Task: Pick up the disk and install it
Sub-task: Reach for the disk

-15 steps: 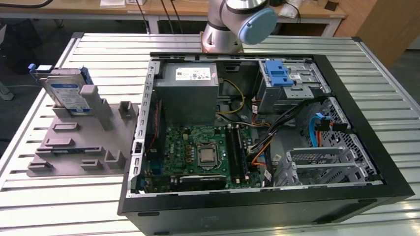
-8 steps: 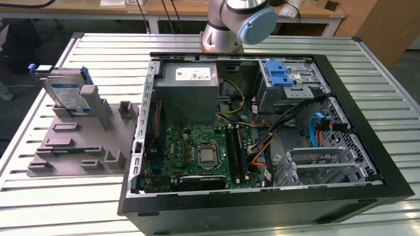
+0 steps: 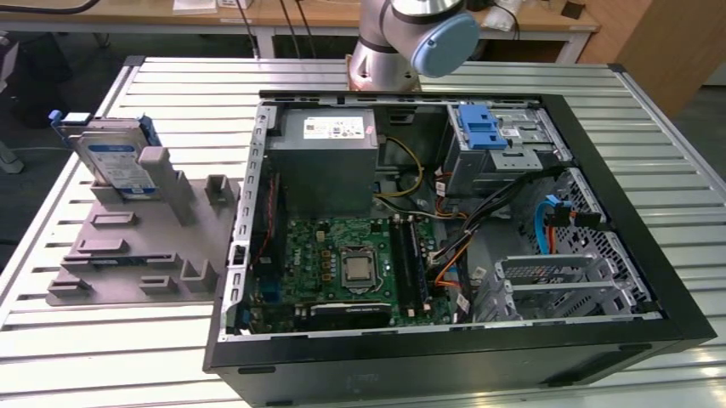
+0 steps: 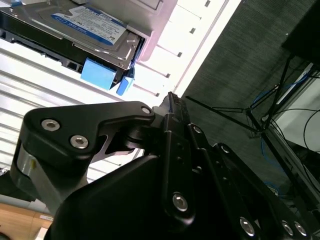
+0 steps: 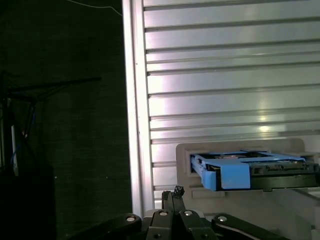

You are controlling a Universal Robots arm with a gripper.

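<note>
Disk (image 3: 114,161) stands in holder (image 3: 125,246) (table (image 3: 114,340) edge beside); end effector (image 5: 176,192) apparently closed, apart.

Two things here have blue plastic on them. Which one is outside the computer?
The disk, standing on edge in the grey stand at the exterior view's left. The blue latch sits inside the case.

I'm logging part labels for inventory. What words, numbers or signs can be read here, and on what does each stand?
The disk: its blue-and-white face carries print, too blurred to read surely.
The power supply box: its white sticker carries print, too small to read.
The motherboard: markings too small to read.
No text reads clearly enough to quote.
</note>
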